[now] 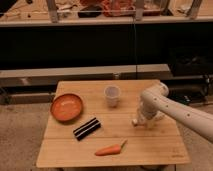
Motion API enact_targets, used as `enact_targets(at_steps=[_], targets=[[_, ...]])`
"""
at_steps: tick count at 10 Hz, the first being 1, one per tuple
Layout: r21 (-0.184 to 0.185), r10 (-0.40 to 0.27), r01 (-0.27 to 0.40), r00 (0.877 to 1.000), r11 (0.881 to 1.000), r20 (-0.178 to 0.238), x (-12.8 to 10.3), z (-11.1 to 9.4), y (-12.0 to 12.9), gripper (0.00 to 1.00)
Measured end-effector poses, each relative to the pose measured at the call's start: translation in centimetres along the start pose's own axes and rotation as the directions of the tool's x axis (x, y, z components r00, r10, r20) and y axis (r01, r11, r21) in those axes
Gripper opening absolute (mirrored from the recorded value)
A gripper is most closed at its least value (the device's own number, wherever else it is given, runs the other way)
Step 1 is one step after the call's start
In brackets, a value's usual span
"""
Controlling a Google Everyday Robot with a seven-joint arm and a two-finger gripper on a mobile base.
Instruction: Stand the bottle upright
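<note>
The bottle shows only as a small pale end low on the wooden table, right of centre. The rest of it is hidden behind my gripper. The gripper hangs from the white arm that reaches in from the right, and it sits down at the table surface right over the bottle. I cannot make out whether the bottle lies flat or is tilted.
A translucent white cup stands upright behind and left of the gripper. An orange bowl sits at the left. A black ribbed bar lies mid-table and a carrot near the front edge. Shelving runs behind the table.
</note>
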State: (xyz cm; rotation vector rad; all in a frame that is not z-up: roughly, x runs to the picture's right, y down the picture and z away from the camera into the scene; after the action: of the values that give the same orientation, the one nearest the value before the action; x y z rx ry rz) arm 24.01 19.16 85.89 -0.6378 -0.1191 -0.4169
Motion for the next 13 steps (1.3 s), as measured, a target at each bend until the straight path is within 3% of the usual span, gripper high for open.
enact_targets(at_steps=[2,4,8,10,11,13], targets=[[0.002,0.001,-0.001,1.000,1.000,-0.002,0.1,-0.1,-0.1,0.38],[0.005,0.002,-0.002,1.000,1.000,-0.001,0.1,-0.3,-0.2,0.44],[0.022,-0.003,0.002,1.000,1.000,0.020,-0.1,-1.0,-0.1,0.45],[0.065,0.004,-0.010,0.996,0.998,0.086,0.1,-2.4,0.4,0.50],[0.104,0.009,-0.024,0.990,0.994,0.141,0.3,-4.1,0.9,0.56],[0.171,0.015,-0.054,0.976,0.984,0.219,0.6,-7.5,1.7,0.56]])
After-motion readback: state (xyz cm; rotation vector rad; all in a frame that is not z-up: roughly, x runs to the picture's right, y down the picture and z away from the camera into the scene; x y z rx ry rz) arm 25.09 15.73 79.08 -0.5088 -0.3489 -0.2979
